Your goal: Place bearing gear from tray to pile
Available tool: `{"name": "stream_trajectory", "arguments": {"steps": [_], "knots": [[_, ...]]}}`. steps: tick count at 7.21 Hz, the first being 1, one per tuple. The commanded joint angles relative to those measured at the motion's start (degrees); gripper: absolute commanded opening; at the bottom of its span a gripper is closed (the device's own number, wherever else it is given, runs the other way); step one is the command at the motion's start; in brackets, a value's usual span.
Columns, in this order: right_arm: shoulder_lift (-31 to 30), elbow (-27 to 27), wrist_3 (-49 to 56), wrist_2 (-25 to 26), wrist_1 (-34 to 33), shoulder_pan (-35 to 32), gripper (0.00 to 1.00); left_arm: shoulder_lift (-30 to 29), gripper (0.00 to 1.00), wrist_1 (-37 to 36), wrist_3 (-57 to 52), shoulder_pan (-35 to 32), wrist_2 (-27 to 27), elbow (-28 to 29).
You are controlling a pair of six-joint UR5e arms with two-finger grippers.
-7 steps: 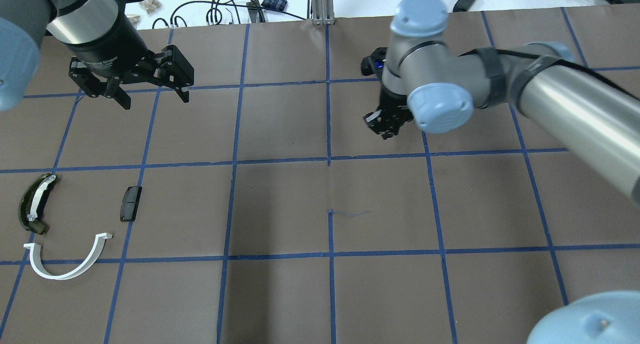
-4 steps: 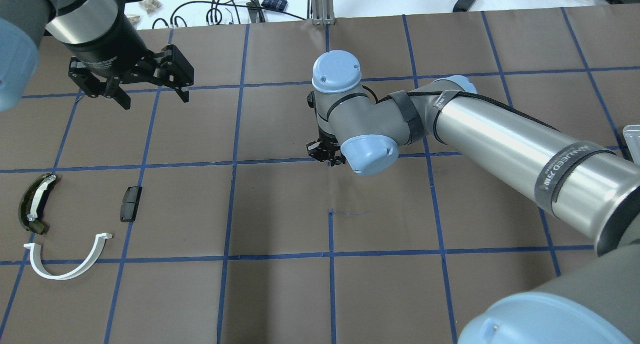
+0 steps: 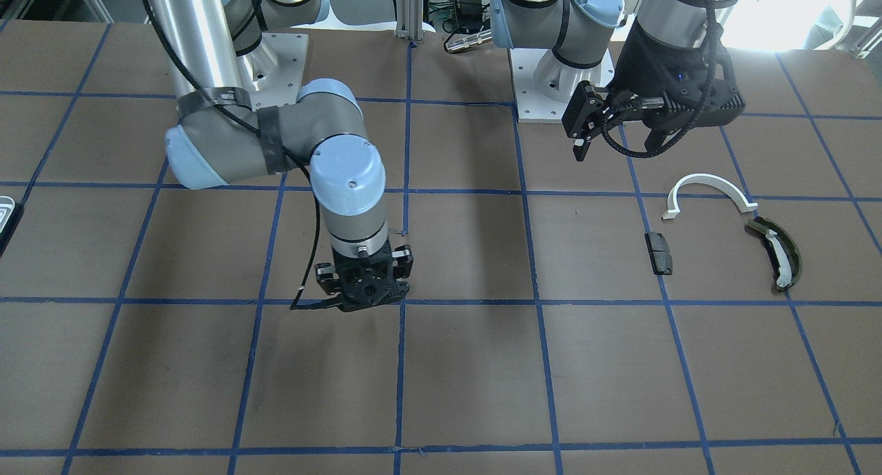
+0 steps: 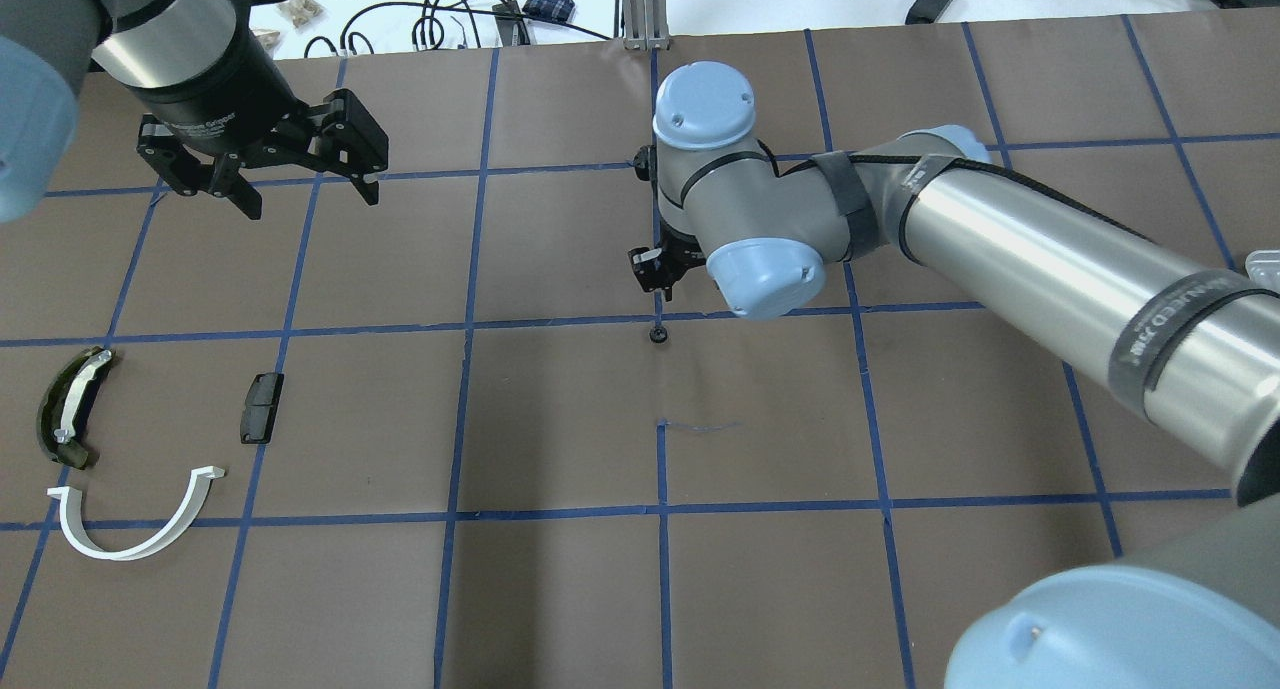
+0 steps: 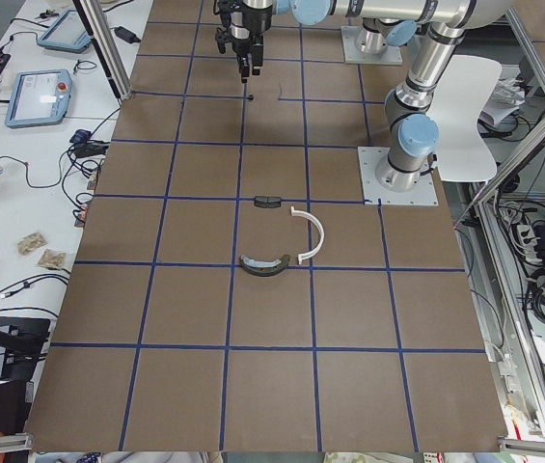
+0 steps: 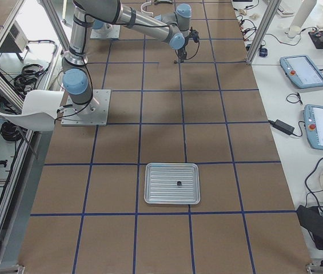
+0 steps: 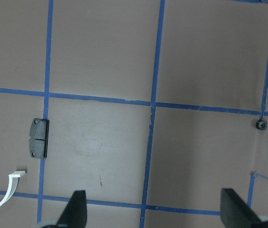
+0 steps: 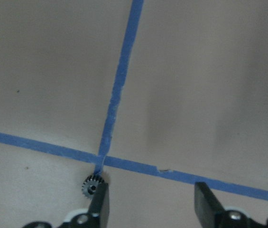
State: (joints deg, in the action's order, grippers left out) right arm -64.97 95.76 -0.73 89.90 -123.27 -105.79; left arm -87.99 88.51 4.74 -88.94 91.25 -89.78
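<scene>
The small black bearing gear (image 4: pixel 657 335) lies on the brown table just on my side of a blue tape crossing. It also shows in the left wrist view (image 7: pixel 261 124) and the right wrist view (image 8: pixel 92 186). My right gripper (image 4: pixel 660 277) hangs above it, open and empty (image 8: pixel 150 205), with one finger (image 8: pixel 99 203) next to the gear. My left gripper (image 4: pixel 310 201) is open and empty, raised at the far left. The pile lies at the left: an olive curved piece (image 4: pixel 70 409), a white arc (image 4: pixel 140 544) and a black block (image 4: pixel 262 407). The tray (image 6: pixel 150 200) is far to the right.
A small dark part (image 6: pixel 179 183) lies in the tray. A tray corner (image 4: pixel 1265 264) shows at the right edge of the overhead view. Cables and small devices (image 4: pixel 460 14) lie beyond the table's far edge. A short thread mark (image 4: pixel 700 427) is on the mat.
My right arm swung left from the right side to the centre crossing, dipped low, then drew back a little. The gear now lies on the table. My left arm has not moved.
</scene>
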Motion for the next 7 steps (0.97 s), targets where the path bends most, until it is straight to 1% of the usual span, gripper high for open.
{"name": "stream_trajectory", "arguments": {"steps": [1,2,3,4,5,6,7], "knots": [[-7.0,0.3,23.4,0.4,9.1,14.6,0.91,0.0,1.0,0.0,0.0,0.0,0.0,0.0],[-8.6,0.9,33.9,0.5,10.9,24.0,0.91,-0.1,1.0,0.0,0.0,0.0,0.1,0.0],[-9.0,1.7,42.3,-0.4,11.2,34.3,0.91,-0.1,1.0,0.0,0.0,0.0,0.0,0.0],[-8.6,1.7,53.5,-0.2,9.5,43.0,0.91,-0.1,1.0,0.0,0.0,0.0,0.0,0.1],[-8.5,1.5,62.0,0.1,6.9,49.7,0.92,-0.1,1.0,0.0,0.0,0.0,0.0,0.1],[-8.2,1.1,68.3,-0.2,6.6,55.0,0.92,-0.1,1.0,0.0,0.0,0.0,0.0,0.1],[-6.4,0.7,73.5,-0.6,5.7,58.6,0.92,-0.1,1.0,0.0,0.0,0.0,0.0,0.0]]}}
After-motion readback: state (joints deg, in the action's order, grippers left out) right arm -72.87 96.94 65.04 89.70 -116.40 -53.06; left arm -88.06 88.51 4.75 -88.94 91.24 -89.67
